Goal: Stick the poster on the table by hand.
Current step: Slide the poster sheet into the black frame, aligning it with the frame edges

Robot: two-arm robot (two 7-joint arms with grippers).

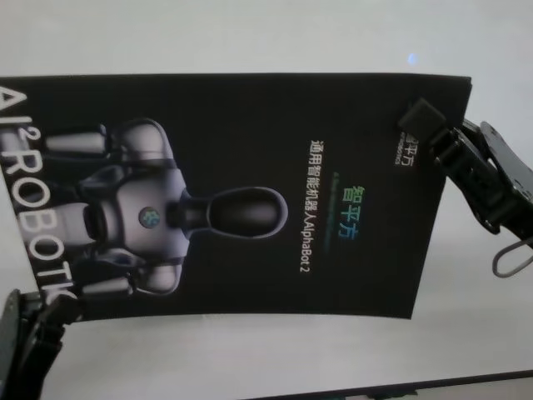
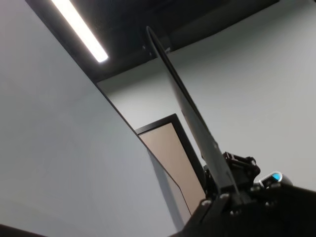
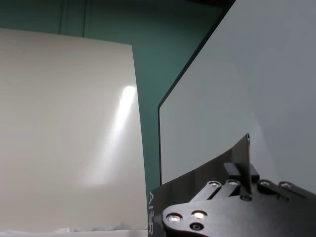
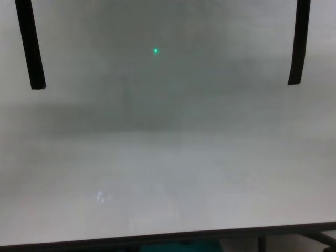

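Both grippers, left (image 1: 58,304) and right (image 1: 425,125), clamped opposite poster (image 1: 250,192) corners above the white table (image 4: 168,173); two tape strips (image 4: 30,44) lay far apart.

poster (image 1: 250,196) above table (image 1: 250,367), right gripper (image 1: 426,125) clamping corner

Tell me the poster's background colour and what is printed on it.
Black poster with a white-grey robot figure, white letters and small coloured text; clearest in the head view.

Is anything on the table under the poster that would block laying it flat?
Nothing visible blocks it. The poster is held above the table by the right pincer and the left pincer. The chest view shows only two black tape strips lying flat near the far corners.
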